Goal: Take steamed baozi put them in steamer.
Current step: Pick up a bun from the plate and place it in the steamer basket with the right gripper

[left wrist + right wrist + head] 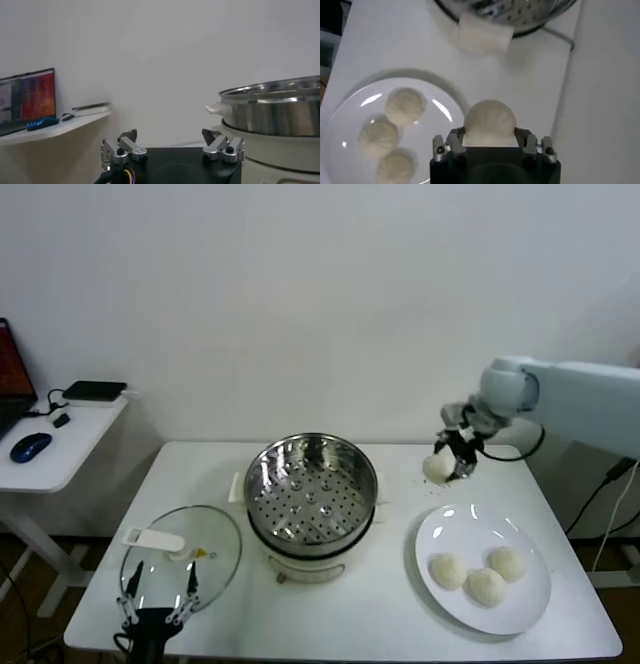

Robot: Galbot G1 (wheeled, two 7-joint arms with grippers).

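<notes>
While right gripper (452, 461) clamps one round off-white baozi (437, 468) above white plate (440, 529), carry level over shiny perforated steel steamer (311, 487), release low; left gripper (157, 598) parked, fingers wide.

White table (390, 614): steamer (311, 496), glass lid (182, 558), plate (484, 581).

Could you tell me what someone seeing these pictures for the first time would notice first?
Most striking is the right gripper held in the air above the table's far right side, shut on a baozi. Below it, three more baozi lie on a white plate. At the table's centre stands the shiny steamer, uncovered and with no buns in it, its glass lid lying beside it near the idle left gripper.
</notes>
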